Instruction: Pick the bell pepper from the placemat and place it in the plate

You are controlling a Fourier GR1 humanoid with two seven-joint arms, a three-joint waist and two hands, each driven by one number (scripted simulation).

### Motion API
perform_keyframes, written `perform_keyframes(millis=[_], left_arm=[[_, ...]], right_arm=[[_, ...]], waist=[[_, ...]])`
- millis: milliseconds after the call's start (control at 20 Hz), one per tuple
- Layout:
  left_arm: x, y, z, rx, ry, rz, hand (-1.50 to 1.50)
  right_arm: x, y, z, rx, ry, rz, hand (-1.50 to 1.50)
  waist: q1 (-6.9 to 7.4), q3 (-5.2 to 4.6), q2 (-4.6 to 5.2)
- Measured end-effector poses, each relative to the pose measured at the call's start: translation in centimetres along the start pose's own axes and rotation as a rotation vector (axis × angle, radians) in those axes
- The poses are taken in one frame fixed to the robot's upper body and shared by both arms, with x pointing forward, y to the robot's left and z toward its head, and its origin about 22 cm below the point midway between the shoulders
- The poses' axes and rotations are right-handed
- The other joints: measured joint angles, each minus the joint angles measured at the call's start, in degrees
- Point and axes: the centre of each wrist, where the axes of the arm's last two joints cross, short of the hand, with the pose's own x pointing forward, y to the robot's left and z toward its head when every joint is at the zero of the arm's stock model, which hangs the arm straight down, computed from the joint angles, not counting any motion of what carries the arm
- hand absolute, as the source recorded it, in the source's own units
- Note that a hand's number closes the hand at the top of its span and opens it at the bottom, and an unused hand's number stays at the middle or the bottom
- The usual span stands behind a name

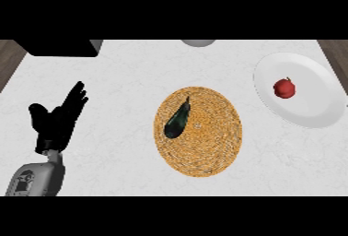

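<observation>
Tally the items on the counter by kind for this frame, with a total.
Bell pepper: 1
Eggplant: 1
Plate: 1
Placemat: 1
Dark box: 1
Grey round object, cut off at the far edge: 1
Total: 6

Kitchen: marble counter point(122, 69), placemat point(198, 131), plate point(312, 99).

The white marbled bench point(122, 73) carries a round woven placemat point(204, 152) at its middle and a white plate point(312, 106) to the right.

Single head view, steeply down onto the white counter point(122, 92), forearm from the lower edge.
</observation>
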Motion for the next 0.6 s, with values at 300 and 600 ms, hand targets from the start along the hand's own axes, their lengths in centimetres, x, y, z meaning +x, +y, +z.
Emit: perform_keyframes(millis=[300,600], left_arm=[[0.5,0.0,-0.1,-0.009,-0.007,-0.002,0.0],[0.7,0.1,0.0,-0.007,-0.019,0.0,0.0]], right_arm=[[0.1,-1.7,1.0,-0.032,0.011,0.036,-1.5],[-0.4,-3.0,2.5,-0.042,0.045,0.09,-1.5]], waist=[[0.33,0.05,0.15],[0.56,0.08,0.24]])
